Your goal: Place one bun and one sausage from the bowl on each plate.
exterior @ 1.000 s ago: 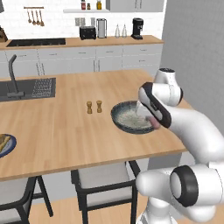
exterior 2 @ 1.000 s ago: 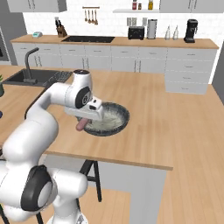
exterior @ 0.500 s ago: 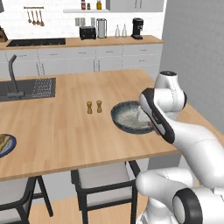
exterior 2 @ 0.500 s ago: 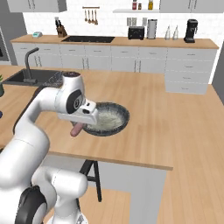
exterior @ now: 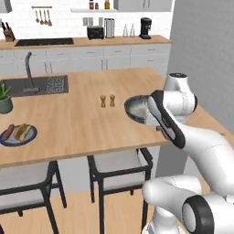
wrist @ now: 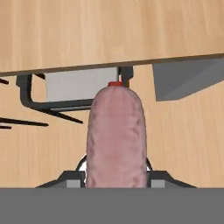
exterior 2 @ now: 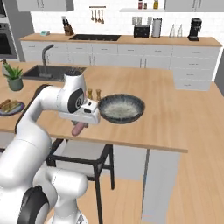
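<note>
My gripper [exterior 2: 80, 126] is shut on a pinkish sausage [exterior 2: 78, 129], which hangs over the counter's front edge, left of the dark grey bowl [exterior 2: 123, 120]. In the hand view the sausage [wrist: 116, 140] stands up between the fingertips [wrist: 70, 177], with the counter edge and a stool below it. The bowl [exterior: 132, 104] is partly hidden by my arm in the left base view. Far left on the counter lies one plate [exterior: 29, 138] holding a sausage [exterior: 8, 131] and a bun [exterior: 22, 131]; the right base view shows that plate [exterior 2: 15, 110] at its left edge.
Two small shakers [exterior: 107, 101] stand left of the bowl. A sink [exterior: 39, 85] and a potted plant [exterior 2: 14, 78] are at the back left. Stools [exterior: 119, 168] are tucked under the counter's front edge.
The whole picture has shifted, so the base has driven and the plate has come into view. My arm has drawn back from the bowl with the sausage, past the counter's front edge.
</note>
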### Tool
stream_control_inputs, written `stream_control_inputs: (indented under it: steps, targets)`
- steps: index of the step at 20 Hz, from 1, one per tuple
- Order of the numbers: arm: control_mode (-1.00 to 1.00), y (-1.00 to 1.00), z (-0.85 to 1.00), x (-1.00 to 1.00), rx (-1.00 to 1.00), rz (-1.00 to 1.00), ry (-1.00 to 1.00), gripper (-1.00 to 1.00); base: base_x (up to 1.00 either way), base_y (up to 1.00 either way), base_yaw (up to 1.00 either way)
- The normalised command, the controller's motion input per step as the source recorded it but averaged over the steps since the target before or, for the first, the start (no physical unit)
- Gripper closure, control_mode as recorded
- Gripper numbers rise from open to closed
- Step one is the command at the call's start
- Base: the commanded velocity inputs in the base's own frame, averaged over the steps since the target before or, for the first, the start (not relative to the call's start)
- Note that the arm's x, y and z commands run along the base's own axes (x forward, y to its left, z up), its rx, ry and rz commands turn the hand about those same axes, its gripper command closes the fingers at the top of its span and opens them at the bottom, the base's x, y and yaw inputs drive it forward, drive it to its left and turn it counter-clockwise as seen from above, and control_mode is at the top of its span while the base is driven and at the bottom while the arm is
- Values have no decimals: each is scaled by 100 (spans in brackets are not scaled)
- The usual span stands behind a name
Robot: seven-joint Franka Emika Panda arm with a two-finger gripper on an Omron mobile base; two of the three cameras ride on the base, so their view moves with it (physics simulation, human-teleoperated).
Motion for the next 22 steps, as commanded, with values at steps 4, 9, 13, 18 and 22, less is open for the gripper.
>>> stream_control_inputs:
  steps: [4, 9, 13, 18, 22]
  targets:
    - [100, 0, 0, 0, 0, 0, 0, 100, 1, 100, 0]
    - [100, 0, 0, 0, 0, 0, 0, 100, 8, 100, 0]
    - [100, 0, 0, 0, 0, 0, 0, 100, 3, 100, 0]
    - [100, 0, 0, 0, 0, 0, 0, 100, 8, 100, 0]
    - [100, 0, 0, 0, 0, 0, 0, 100, 11, 100, 0]
